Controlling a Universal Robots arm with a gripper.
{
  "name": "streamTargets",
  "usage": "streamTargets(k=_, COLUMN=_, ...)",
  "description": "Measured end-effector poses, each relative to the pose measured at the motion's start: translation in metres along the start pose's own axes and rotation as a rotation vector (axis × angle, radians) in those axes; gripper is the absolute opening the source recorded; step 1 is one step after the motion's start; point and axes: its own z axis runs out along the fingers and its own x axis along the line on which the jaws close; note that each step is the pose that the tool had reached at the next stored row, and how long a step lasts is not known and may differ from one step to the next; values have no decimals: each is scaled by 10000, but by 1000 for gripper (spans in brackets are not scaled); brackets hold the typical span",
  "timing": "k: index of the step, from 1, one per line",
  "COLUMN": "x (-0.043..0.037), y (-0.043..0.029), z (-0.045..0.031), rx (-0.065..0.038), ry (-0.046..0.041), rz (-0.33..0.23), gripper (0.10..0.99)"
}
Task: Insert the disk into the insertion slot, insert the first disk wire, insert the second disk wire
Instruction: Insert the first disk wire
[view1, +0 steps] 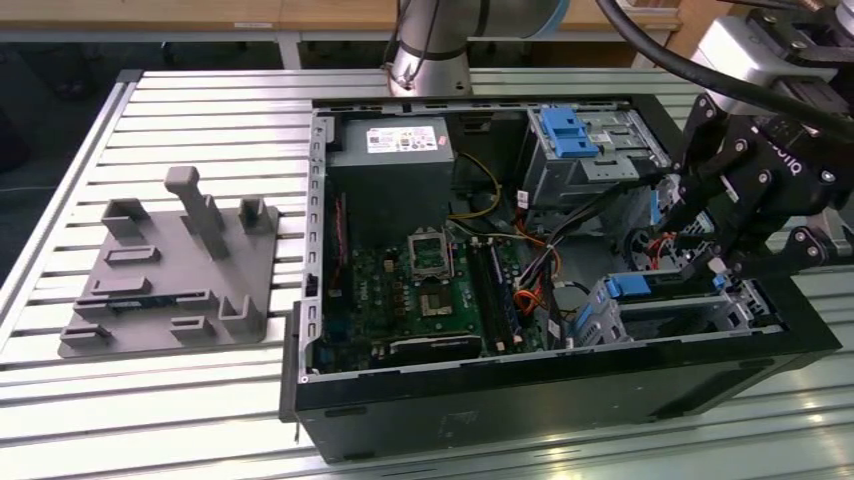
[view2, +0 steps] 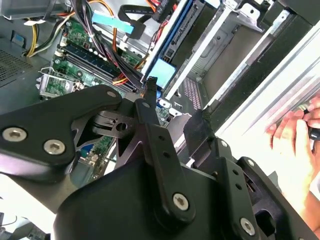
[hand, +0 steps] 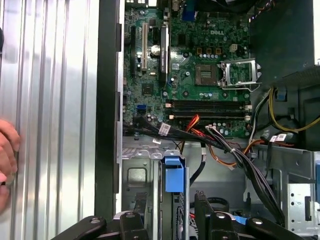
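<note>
Exterior view took in the whole bench. An open computer case lay on a slatted metal table, and a grey fixture plate sat close beside it toward the exterior view's left. The arm rose behind the case. The gripper hung over the case's corner at the exterior view's right, just above the insertion slot. The disk sat in that cage with its blue carrier end at the mouth; how deep it was seated I could not tell. A taller bay with a blue latch stood farther back.

The first wrist view added closer detail. The gripper had its fingers spread and held nothing, straddling the blue end of the disk without touching it. A bundle of cables crossed between the motherboard and the insertion slot. A person's hand rested on the table beside the case, and it also appeared in the second wrist view, past the gripper.

The table's ribbed aluminium was bright. Behind it stood wood-topped desks above a dark floor.
</note>
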Motion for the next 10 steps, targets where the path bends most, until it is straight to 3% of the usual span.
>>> streamTargets(k=7, x=-276, y=-44, z=34, rx=0, ry=232, rz=14, gripper=498)
streamTargets(k=8, x=-298, y=-55, z=41, rx=-1, ry=314, rz=17, gripper=498)
streamTargets(k=10, x=-335, y=-67, z=45, rx=-1, ry=583, rz=31, gripper=498)
